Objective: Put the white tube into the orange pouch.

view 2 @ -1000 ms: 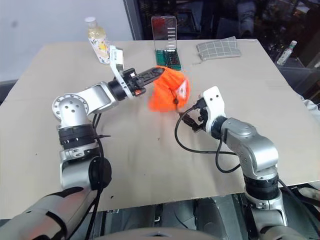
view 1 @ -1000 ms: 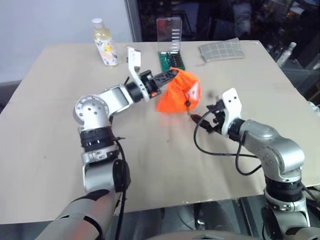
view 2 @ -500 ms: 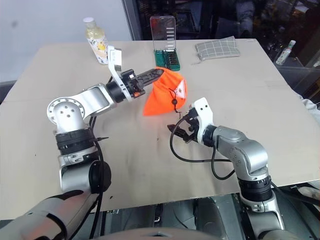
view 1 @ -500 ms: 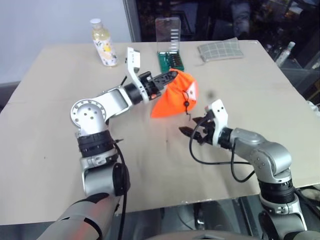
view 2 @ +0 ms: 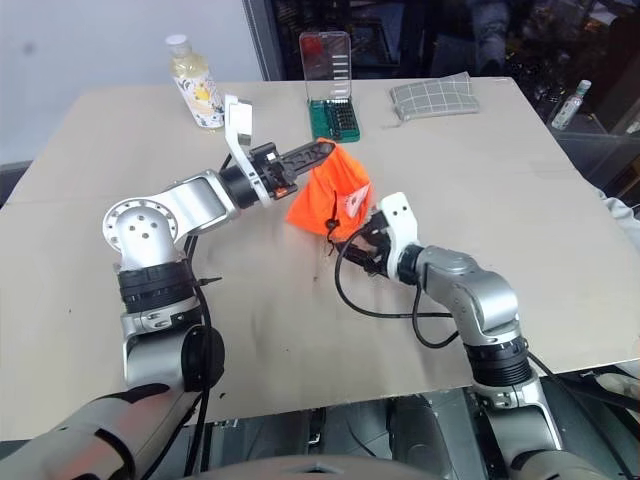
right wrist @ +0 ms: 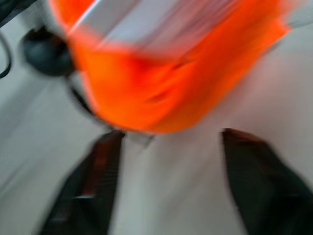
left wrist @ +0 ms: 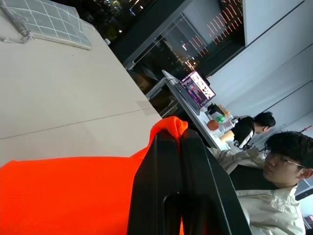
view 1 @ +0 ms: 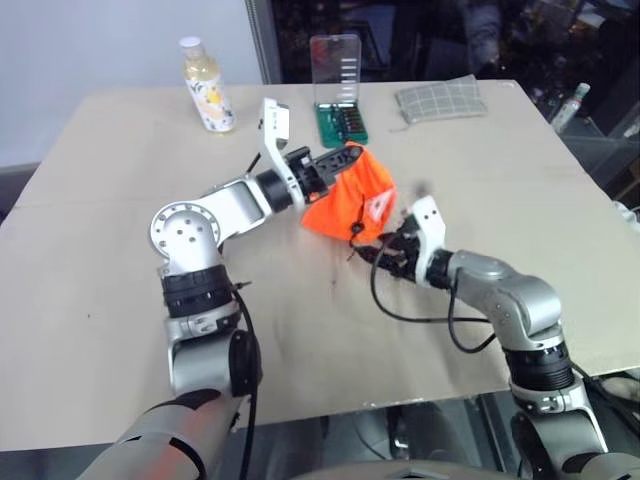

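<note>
Orange pouch [view 1: 348,201] hangs downward from the clamped left claw [view 1: 338,160].

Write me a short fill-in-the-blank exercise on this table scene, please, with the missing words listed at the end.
1. The left claw is shut on the ____ pouch.
2. The right claw is beside the pouch's lower edge with its fingers ____.
3. The bottle at the table's far edge has a ____ cap.
4. The grey fabric pouch has a ____ pattern.

Missing words: orange; apart; white; checked
</note>
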